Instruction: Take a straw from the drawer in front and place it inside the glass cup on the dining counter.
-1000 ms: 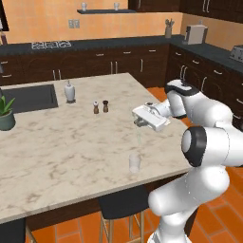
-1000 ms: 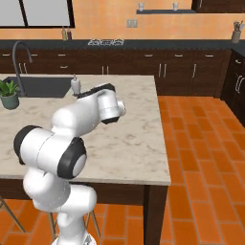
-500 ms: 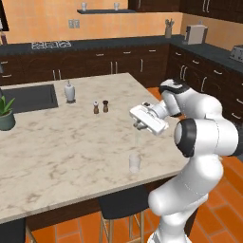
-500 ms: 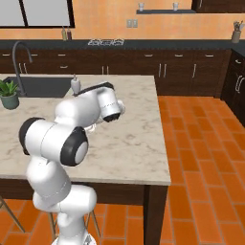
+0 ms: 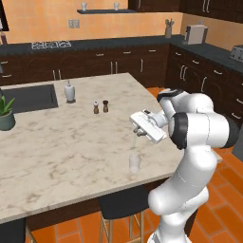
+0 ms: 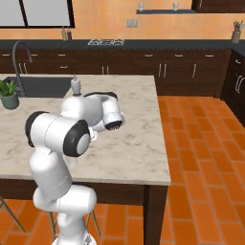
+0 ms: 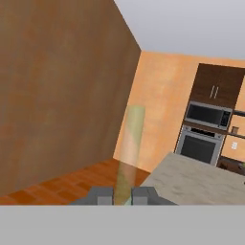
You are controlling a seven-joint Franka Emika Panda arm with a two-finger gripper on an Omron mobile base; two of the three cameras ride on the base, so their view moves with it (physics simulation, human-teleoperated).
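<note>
Closed almost fully, the jaws pinch the straw (image 7: 130,148), which in the hand view runs up from between the two dark fingertips as a pale, see-through stick. From the left base view the gripper (image 5: 136,133) hangs over the dining counter (image 5: 61,142) with the straw (image 5: 135,141) pointing down from it, its lower end just above the glass cup (image 5: 135,162), which stands upright near the counter's front edge; whether the tip has reached the rim cannot be told. Farther back on the stone stand two small shakers (image 5: 100,107), a white soap dispenser (image 5: 70,91) and, at the left edge, a potted plant (image 5: 5,114) beside the sink (image 5: 28,97). Nothing stands between gripper and cup.
</note>
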